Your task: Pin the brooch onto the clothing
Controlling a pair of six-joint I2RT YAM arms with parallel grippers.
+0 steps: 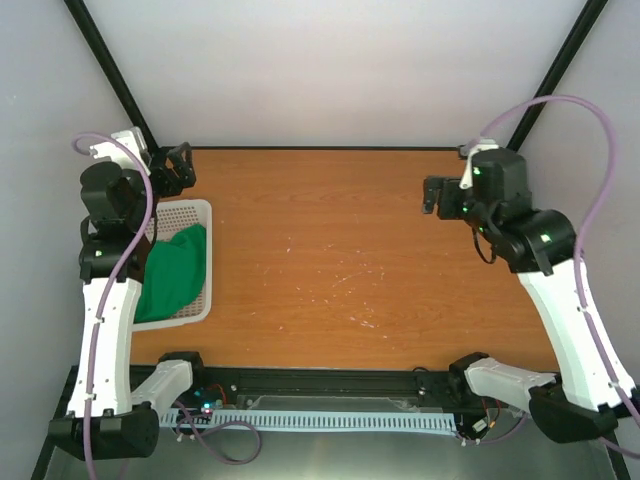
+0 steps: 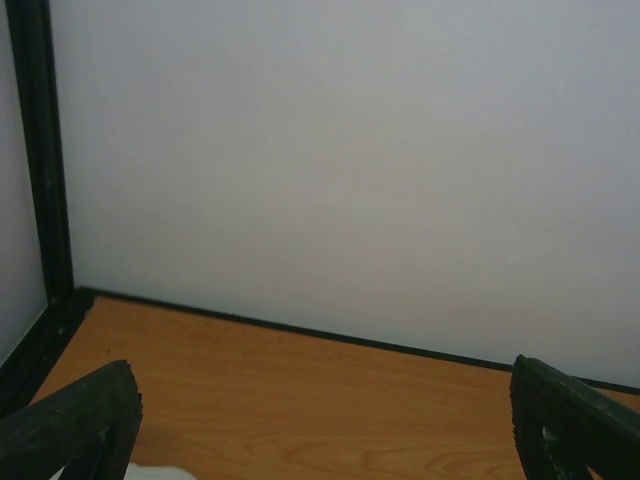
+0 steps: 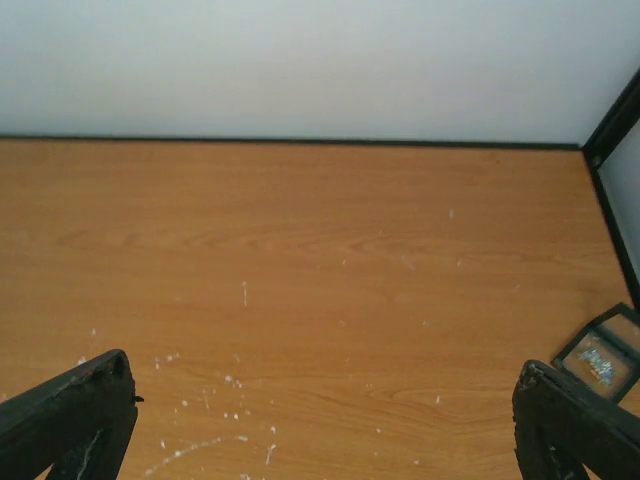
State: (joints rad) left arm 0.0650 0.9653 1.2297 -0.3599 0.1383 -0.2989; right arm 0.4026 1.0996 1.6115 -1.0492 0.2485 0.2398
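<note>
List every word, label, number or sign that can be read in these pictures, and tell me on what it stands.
There is no readable text in any view.
The green T-shirt, the white basket, the small black box and the wooden table bear no words, numbers or signs.

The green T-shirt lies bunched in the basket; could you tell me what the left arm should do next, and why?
Probably lower the open left gripper toward the T-shirt: it hovers empty near the far end of the basket.
</note>
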